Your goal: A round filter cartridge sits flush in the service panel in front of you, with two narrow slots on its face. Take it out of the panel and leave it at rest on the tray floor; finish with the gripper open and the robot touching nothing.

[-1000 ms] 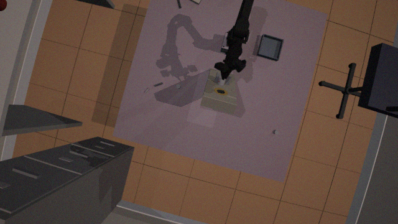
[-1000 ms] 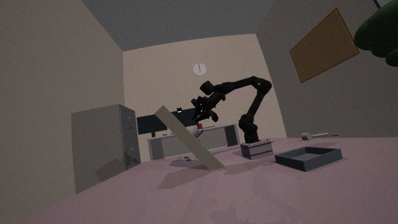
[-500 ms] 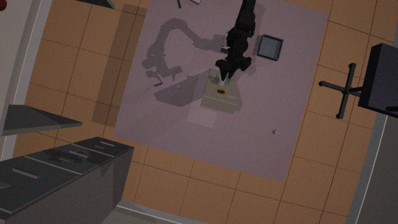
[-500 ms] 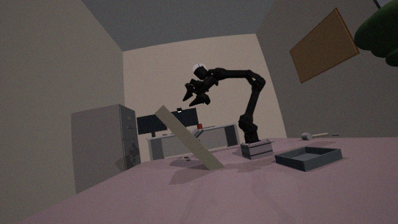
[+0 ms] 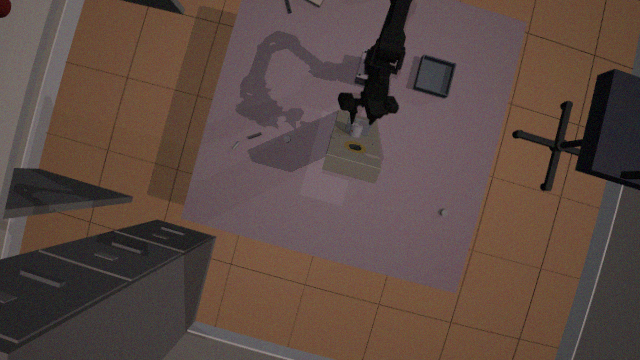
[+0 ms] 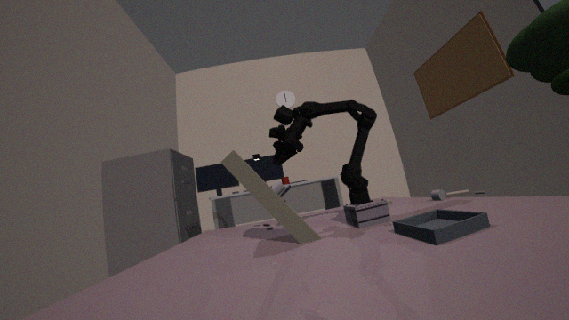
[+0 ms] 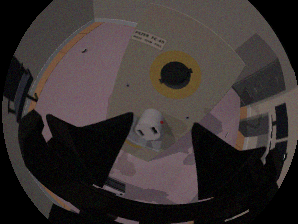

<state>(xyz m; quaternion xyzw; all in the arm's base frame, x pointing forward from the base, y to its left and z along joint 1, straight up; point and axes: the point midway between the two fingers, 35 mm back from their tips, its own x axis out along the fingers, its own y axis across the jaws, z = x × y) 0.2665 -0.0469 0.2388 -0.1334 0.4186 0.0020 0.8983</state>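
The sloped panel has an empty dark round opening inside a yellow ring. The pale round cartridge is out of it and rests lower on the panel side, by a light grey holder. Its two-slot face and a red dot show in the wrist view. How it is supported is partly hidden. My gripper is open and empty, above the cartridge and apart from it. The dark tray is empty.
The tray stands beside the arm's base box. Small dark and light pieces, including a dark bar and a small round piece, lie on the pink surface. A chair and cabinets stand beyond it.
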